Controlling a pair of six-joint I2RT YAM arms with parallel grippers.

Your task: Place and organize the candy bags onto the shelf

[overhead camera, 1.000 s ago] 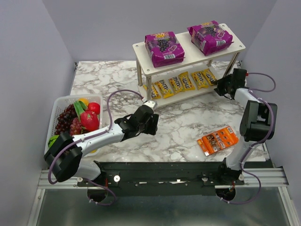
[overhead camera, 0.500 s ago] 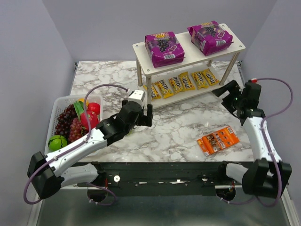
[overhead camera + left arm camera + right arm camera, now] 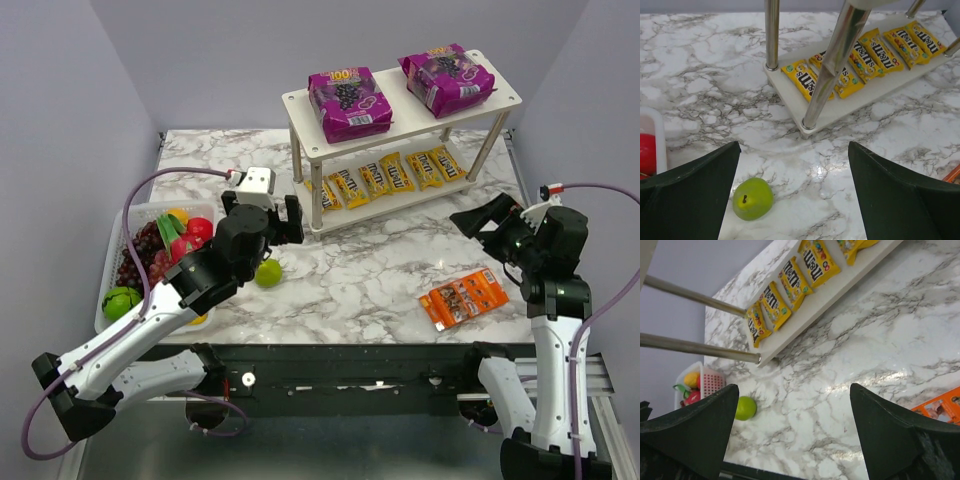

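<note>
- Looking down from the top camera gives the only sight of the shelf's point(image 3: 400, 116) upper tier. The two purple pouches point(image 3: 349, 103) lie flat there, side by side and apart. Both wrist cameras catch just the lower tier and the metal legs.
- The yellow packets point(image 3: 385, 177) sit in a slanting row on the lower tier, and six can be counted from above. The right wrist view shows five before its top edge cuts the row. In the left wrist view a leg crosses in front of some of them.
- The orange pack point(image 3: 463, 298) lies flat on the marble table point(image 3: 400, 260), off the shelf and near the right arm. The right wrist view shows only its corner at the frame edge.
- The left gripper point(image 3: 263, 203) hangs over the table between the basket point(image 3: 118, 240) and the shelf's front-left leg. Its jaws are spread wide with nothing between them.
- A green apple point(image 3: 753, 198) lies on the marble below the left gripper, outside the basket.
- The right gripper point(image 3: 480, 215) is raised to the right of the shelf, also wide apart and empty.
- The white basket at the table's left holds dark grapes, red fruit, something yellow-orange and a round green fruit. The left wrist view shows only its rim and a red patch, and in the right wrist view it is too small to sort out.
</note>
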